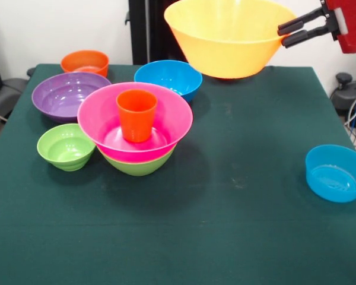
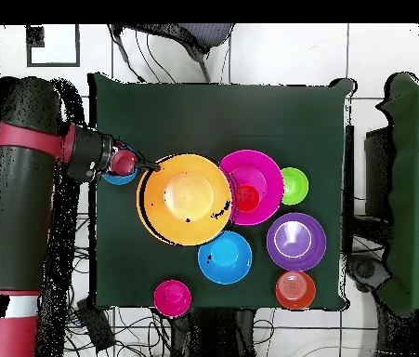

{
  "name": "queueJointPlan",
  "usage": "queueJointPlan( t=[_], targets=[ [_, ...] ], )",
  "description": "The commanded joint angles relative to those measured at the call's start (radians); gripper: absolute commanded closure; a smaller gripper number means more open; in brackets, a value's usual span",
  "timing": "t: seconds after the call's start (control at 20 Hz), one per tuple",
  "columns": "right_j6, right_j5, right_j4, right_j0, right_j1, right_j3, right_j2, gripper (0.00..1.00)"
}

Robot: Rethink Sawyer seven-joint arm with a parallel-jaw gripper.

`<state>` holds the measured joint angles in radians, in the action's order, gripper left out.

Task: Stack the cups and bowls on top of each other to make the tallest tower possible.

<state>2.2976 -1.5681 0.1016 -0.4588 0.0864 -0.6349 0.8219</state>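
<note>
The tool [image 1: 286,34] grips the rim of the large orange bowl [image 1: 228,37], pinching its edge between the fingers and holding it in the air above the counter [image 1: 243,178]. On the counter the tower [image 1: 136,133] stands near the middle: a green bowl [image 1: 137,166] lowest, a pink bowl [image 1: 107,119] nested in it, and the orange cup [image 1: 136,114] upright inside the pink one. A small green bowl [image 1: 66,146] sits just beside the tower.

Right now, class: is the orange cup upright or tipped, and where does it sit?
Upright. The orange cup stands mouth-up inside the pink bowl, which is nested in a green bowl.
</note>
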Motion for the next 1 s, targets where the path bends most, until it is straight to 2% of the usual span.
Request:
queueJointPlan(
  t=[0.05,0.35,0.7,1.0],
  targets=[
    [-0.307,-0.06,0.057,0.033,-0.038,0.057,-0.115,1.0],
    [-0.308,-0.084,0.053,0.033,-0.051,0.078,-0.1,1.0],
    [-0.296,-0.052,0.05,0.038,-0.066,0.085,-0.104,1.0],
    [-0.281,0.002,0.054,0.034,-0.057,0.052,-0.11,1.0]
  ],
)
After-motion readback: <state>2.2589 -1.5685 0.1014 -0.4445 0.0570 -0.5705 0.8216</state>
